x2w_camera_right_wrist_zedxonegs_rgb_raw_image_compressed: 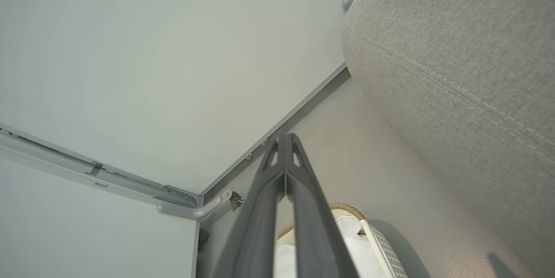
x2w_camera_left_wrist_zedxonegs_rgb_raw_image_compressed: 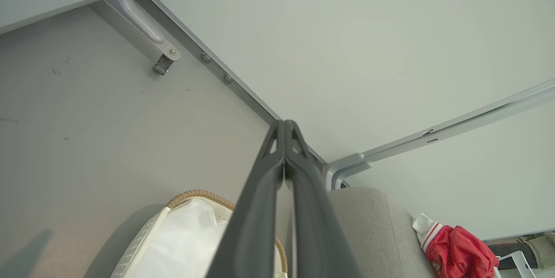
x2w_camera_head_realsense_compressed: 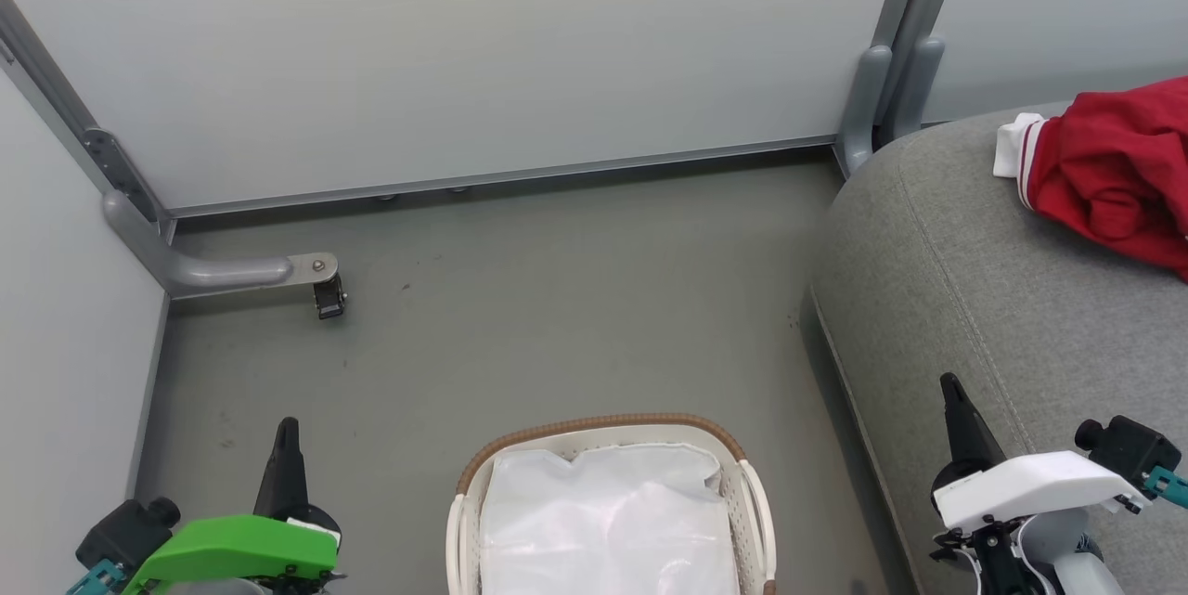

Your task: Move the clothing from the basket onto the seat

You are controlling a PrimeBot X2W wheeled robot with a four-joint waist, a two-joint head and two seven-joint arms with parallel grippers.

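Both our tools are clenched on nothing. The green-housed left gripper (x2w_camera_head_realsense_compressed: 288,439) has its two long dark fingers pressed tip to tip over the floor beside the small oval white perforated plastic basket with a brown woven rim (x2w_camera_head_realsense_compressed: 594,426). The white-housed right gripper (x2w_camera_head_realsense_compressed: 956,409) is closed the same way over the near edge of the large grey upholstered fabric seat (x2w_camera_head_realsense_compressed: 965,279). The soft red fabric clothing (x2w_camera_head_realsense_compressed: 1114,170), with a white striped cuff at its left, lies heaped on the seat's far part, well apart from the basket. It runs off the picture's right side, so we cannot tell whether it is one garment or two. What we see of the basket's inside is crumpled white fabric liner (x2w_camera_head_realsense_compressed: 603,511), and its near end is cut off. We judge the risk to be calling the job done with a piece hidden there, or pinching the liner by mistake and dragging the light basket along, since the smooth grey floor (x2w_camera_head_realsense_compressed: 557,298) would let it slide. Pale grey wall panels (x2w_camera_head_realsense_compressed: 464,47) in grey metal framing (x2w_camera_head_realsense_compressed: 882,84) close the corner, leaving little room to swing.
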